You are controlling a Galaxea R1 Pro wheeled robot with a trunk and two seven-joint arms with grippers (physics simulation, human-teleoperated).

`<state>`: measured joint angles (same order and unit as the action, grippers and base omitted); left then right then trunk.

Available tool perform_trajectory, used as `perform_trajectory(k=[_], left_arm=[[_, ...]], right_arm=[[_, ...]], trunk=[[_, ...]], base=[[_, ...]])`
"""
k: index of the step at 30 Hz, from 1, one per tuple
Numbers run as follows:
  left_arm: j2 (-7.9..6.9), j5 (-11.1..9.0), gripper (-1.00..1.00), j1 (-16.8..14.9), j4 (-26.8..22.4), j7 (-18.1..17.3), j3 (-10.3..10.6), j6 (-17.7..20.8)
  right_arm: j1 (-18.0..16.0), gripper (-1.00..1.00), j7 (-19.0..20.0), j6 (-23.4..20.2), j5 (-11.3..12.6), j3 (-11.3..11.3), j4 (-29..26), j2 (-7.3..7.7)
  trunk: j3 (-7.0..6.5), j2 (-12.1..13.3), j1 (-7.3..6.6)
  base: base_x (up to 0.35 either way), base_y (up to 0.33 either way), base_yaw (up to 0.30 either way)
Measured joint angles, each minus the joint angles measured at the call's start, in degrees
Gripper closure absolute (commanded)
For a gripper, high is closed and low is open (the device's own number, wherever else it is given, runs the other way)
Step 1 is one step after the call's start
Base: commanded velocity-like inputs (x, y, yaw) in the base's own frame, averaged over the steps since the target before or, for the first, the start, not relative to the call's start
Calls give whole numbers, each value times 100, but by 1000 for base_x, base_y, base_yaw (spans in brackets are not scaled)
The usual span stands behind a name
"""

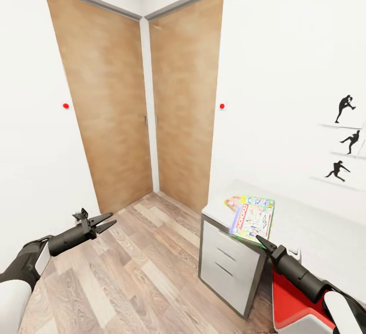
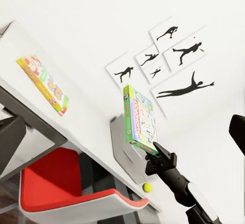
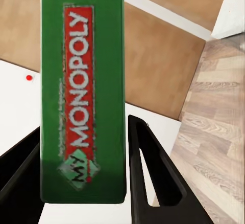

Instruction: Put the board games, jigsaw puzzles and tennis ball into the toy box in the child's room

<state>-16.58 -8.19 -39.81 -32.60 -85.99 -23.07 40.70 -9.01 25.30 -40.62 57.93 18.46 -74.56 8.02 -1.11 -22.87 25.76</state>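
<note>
The right gripper (image 1: 264,243) has its fingers clamped on the lower edge of a white-green board game (image 1: 252,218), the flat box standing up from the fingertips and leaning a little away from the arm; seen along those fingers, the green side panel (image 3: 83,88) with its red "Monopoly" band sits squeezed between the two dark fingers (image 3: 153,183). From the other arm's camera the same box (image 2: 140,119) rises straight above the right gripper (image 2: 158,155), held clear over the white table (image 2: 92,127) rather than resting on it. Just below and behind the gripper in that view is the light grey toy box (image 2: 124,150), sitting on the tabletop, and the tennis ball (image 2: 147,187) lies on the table close beside the gripper's wrist. Farther from the gripper along the table, toward its near end, another board game (image 2: 43,83), mostly yellow-green and orange, lies flat. A red and white chair (image 2: 66,185) is tucked under the table below the gripper. The left gripper (image 1: 99,222) hangs well apart from all this, out over the wooden floor (image 1: 127,273) toward the two brown doors (image 1: 137,105), its fingers spread apart and holding nothing.
</note>
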Motion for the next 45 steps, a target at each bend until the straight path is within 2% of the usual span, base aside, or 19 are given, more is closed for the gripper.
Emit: perform_trajectory(k=[34, 45], left_arm=[[7, 10, -100, 0, 0, 7, 0, 0], [7, 7, -100, 1, 0, 7, 0, 0]], right_arm=[[0, 100, 0, 5, -14, -9, 2, 0], [1, 100, 0, 0, 9, -9, 1, 0]], trunk=[[125, 0, 0], [166, 3, -1]], base=[[1, 3, -265], [100, 54, -253]])
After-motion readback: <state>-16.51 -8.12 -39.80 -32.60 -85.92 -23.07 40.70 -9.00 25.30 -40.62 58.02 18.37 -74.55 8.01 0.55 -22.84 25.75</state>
